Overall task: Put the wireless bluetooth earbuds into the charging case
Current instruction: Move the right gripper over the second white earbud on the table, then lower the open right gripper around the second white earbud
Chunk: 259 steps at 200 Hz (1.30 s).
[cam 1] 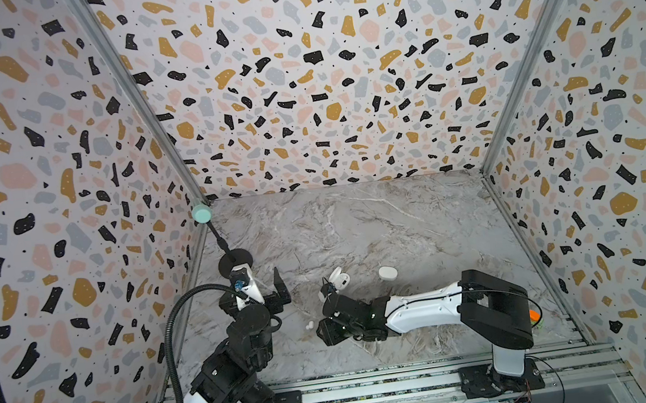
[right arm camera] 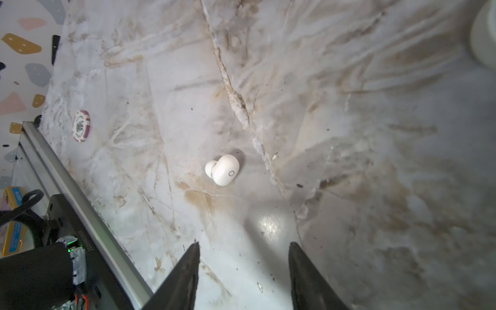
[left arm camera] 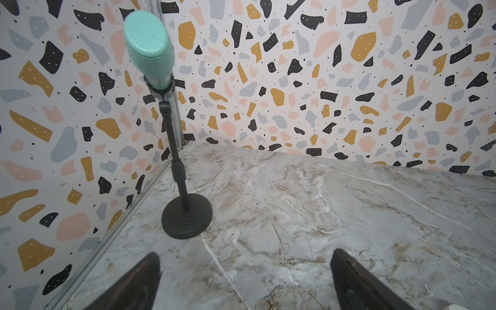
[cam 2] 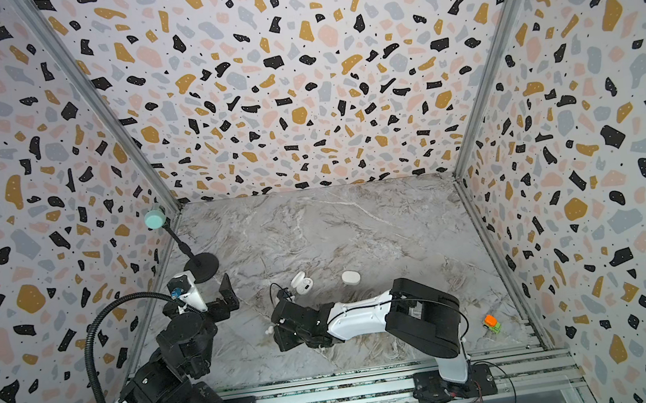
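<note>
One white earbud (right arm camera: 222, 169) lies on the marble table (right arm camera: 375, 161), a short way ahead of my right gripper (right arm camera: 245, 244). The jaws are open with nothing between them. In both top views this earbud (cam 1: 309, 325) (cam 2: 268, 330) sits just left of the right gripper (cam 1: 321, 322) (cam 2: 279, 328). Behind the gripper stands the white charging case (cam 1: 339, 278) (cam 2: 302, 283) with its lid up. What it holds is too small to tell. A shut white case (cam 1: 388, 273) (cam 2: 351, 277) lies to its right. My left gripper (cam 1: 263, 290) (left arm camera: 247, 257) hangs wide open over bare table at the left.
A black stand (left arm camera: 186, 220) with a mint-green microphone (cam 1: 201, 214) rises in the back left corner, close to the left gripper. A small orange and green object (cam 2: 491, 323) lies near the right wall. A poker chip (right arm camera: 81, 125) rests by the metal front rail (cam 1: 376, 376).
</note>
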### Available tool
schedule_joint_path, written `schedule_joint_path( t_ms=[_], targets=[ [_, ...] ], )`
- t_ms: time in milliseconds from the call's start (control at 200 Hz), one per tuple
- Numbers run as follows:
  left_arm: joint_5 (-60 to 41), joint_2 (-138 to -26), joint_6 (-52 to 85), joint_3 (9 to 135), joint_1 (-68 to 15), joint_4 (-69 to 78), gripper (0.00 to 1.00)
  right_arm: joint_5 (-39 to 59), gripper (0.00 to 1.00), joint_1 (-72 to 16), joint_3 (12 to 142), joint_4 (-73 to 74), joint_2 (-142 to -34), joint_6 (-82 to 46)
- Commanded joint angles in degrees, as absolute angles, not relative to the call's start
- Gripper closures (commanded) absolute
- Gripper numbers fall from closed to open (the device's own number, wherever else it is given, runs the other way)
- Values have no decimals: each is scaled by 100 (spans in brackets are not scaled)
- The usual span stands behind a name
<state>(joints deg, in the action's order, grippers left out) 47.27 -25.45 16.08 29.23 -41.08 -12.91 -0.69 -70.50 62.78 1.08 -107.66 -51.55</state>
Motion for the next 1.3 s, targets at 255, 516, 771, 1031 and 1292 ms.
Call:
schedule_joint_path(
  t_ms=[255,516,771,1031,1292],
  targets=[
    [4773,-2461,1642,3015,-4084,-1212,0,-259,47,-7055,6907,-518,-11046,-5914],
    [4741,-2443,1626,3015,-4081,-1208,0,-432,52,-7057,7429,-934,-11402,-5914],
    [4730,-2435,1630,3004,-4086,-1199,0,-512,54,-7053,7579,-930,-11500,-5860],
    [4707,-2443,1617,3006,-4084,-1191,0,-513,58,-7058,7819,-1125,-11717,-5780],
    [4656,-2478,1609,2997,-4087,-1177,0,-572,61,-7051,7847,-1148,-11742,-5746]
  ],
)
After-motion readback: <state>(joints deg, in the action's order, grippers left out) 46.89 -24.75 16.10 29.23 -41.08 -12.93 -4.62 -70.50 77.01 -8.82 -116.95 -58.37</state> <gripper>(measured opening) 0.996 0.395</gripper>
